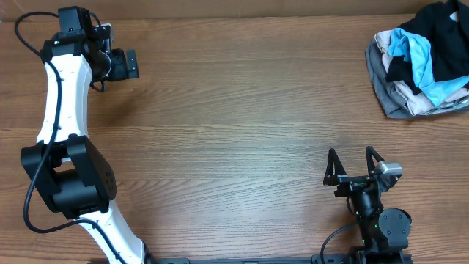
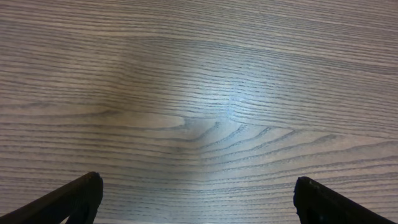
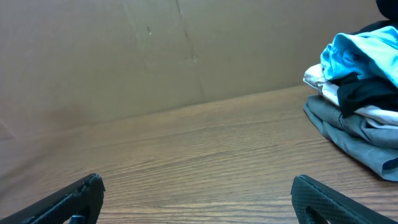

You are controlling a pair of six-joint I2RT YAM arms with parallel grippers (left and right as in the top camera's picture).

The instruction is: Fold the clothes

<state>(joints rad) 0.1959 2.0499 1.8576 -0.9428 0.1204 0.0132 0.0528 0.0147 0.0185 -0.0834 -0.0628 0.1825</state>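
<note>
The black clothes [image 1: 438, 20] lie bunched up on a heap of other garments at the table's far right corner, partly cut off by the frame edge. No logo shows. Black fabric also shows in the right wrist view [image 3: 365, 92], tucked between other garments. My left gripper [image 1: 130, 64] is open and empty over the far left of the table; its wrist view [image 2: 198, 183] shows only bare wood between the fingers. My right gripper [image 1: 350, 163] is open and empty near the front right, a short way from the heap; it points toward it in its wrist view [image 3: 198, 183].
The heap holds a light-blue garment [image 1: 419, 57], a grey one [image 1: 384, 86] and a beige one [image 1: 415, 101]. A brown cardboard wall [image 3: 124, 56] stands behind the wooden table [image 1: 234, 132].
</note>
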